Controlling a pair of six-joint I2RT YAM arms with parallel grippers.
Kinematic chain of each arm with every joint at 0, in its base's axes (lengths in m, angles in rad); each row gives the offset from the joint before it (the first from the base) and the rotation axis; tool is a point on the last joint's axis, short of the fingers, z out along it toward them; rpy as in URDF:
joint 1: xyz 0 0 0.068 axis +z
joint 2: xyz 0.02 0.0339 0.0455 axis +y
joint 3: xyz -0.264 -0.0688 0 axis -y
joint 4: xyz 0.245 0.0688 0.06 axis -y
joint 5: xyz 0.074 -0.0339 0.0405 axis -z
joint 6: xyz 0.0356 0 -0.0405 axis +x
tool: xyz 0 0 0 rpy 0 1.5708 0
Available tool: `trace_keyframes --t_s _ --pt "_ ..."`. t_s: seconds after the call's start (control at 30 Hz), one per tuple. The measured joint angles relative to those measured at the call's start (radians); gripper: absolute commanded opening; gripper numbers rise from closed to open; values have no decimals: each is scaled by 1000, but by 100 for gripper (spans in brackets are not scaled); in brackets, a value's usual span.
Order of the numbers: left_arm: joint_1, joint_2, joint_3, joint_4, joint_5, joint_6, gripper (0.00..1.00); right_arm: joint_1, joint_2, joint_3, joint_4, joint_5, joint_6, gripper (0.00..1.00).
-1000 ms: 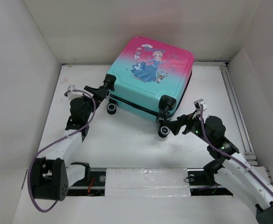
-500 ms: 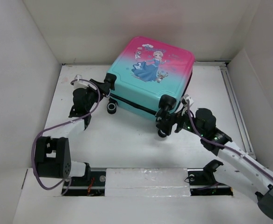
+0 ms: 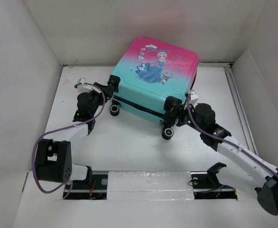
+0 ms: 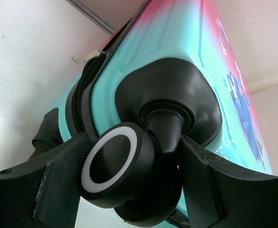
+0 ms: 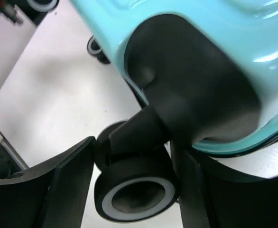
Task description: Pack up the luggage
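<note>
luggage (image 3: 153, 76) lies closed, picture side up, at the far middle of the worktop (image 3: 129, 147), wheeled end toward the arms. left pincer (image 4: 129, 175) clamped across the left wheel (image 4: 111, 164), a finger pressed on each side. right pincer (image 5: 134, 175) clamped likewise on the right wheel (image 5: 136, 192)

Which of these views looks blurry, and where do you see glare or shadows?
Top external: even, soft light, sharp, faint shadow under the luggage. Left wrist: crisp wheel, mild sheen on the teal shell. Right wrist: softer focus, black wheel housing smeared, white glare streaks on the shell.
</note>
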Motion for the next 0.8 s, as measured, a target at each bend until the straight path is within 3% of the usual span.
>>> trace_keyframes --t_s 0.17,0.27,0.3,0.4,0.47,0.53,0.6,0.7,0.73,0.77,0.8 --pt "-64 -135 -127 26 -72 9 0 -82 -64 0 -43 21 0 14" --pt "-101 -236 -208 32 -72 11 0 -148 -99 0 -60 50 -10 22" --pt "-114 -268 -234 36 -66 9 0 -173 -108 0 -71 54 -24 40" --pt "-147 -357 -306 37 -58 -4 0 -232 -113 14 -104 26 -48 81" --pt "-190 -402 -341 29 -34 -14 0 -270 -105 53 -126 29 -56 92" --pt "-240 -418 -358 18 2 -26 0 -295 -108 97 -145 47 -61 94" --pt "-258 -422 -364 8 22 -30 0 -299 -150 122 -166 57 -67 93" --pt "-258 -427 -364 5 28 -37 0 -298 -273 142 -221 56 -78 75" --pt "-257 -432 -363 5 28 -37 0 -297 -320 147 -227 34 -84 63" --pt "-257 -433 -360 4 29 -37 0 -293 -356 149 -226 -4 -86 30" --pt "-257 -434 -358 3 28 -37 0 -283 -385 153 -220 -51 -89 20"
